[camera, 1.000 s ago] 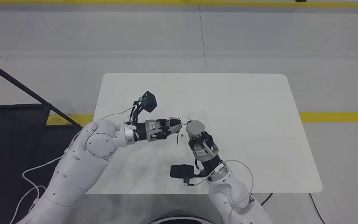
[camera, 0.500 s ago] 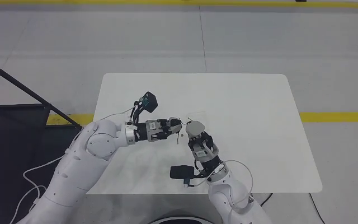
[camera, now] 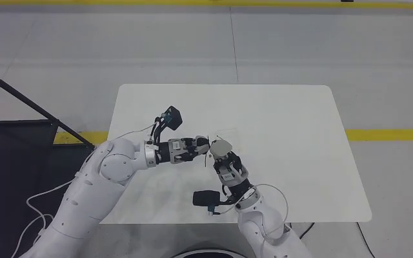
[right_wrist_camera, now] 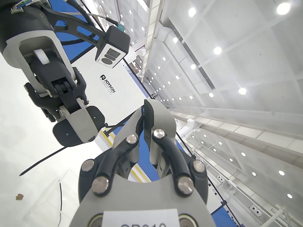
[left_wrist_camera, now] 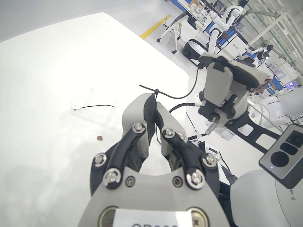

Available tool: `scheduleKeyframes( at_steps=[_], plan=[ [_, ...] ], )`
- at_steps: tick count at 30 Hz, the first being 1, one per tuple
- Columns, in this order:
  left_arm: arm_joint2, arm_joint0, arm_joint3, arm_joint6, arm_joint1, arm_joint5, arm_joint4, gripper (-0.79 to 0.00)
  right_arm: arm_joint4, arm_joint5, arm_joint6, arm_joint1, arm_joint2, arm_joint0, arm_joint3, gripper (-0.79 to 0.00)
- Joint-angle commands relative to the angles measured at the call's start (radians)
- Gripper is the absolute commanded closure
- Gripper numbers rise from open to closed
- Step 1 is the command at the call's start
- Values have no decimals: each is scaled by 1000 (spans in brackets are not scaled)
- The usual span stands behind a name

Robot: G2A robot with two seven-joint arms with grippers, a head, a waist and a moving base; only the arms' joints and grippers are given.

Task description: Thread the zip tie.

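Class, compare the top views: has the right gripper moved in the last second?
Yes. Against the white table, the right gripper has slid slightly sideways toward the left gripper, which holds the zip tie.

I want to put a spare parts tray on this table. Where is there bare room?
The table is bare across its right half, out to the right edge, and along the far edge. Crowded: centre-left, where the left end effector and right end effector meet at the zip tie.
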State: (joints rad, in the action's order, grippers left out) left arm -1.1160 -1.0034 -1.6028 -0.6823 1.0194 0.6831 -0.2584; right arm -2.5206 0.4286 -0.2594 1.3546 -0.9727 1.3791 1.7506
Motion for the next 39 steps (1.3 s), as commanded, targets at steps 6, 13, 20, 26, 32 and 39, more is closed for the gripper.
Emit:
scheduleKeyframes(
  at_steps=[6,13,20,26,32,39],
  plan=[
    [-1,-2,-1,-3,-1,3,1,0,-4,-1,7,4,2,-4,-6,0],
    [-5,-3,-1,9,-1,-15,10,0,6,-3,6,7,-3,-1,1,-566],
    [-10,1,8,12,-1,-36,44,0,25,-11,-28,5,-15,11,14,-637],
    [-14,3,14,22,1,-55,68,0,59,-20,-65,4,-24,21,25,-634],
    [-24,3,29,28,1,-54,125,0,255,-181,-164,-5,-55,39,65,-696],
    [-39,0,52,41,3,-55,197,0,530,-545,-207,-32,-188,61,122,-785]
  ],
)
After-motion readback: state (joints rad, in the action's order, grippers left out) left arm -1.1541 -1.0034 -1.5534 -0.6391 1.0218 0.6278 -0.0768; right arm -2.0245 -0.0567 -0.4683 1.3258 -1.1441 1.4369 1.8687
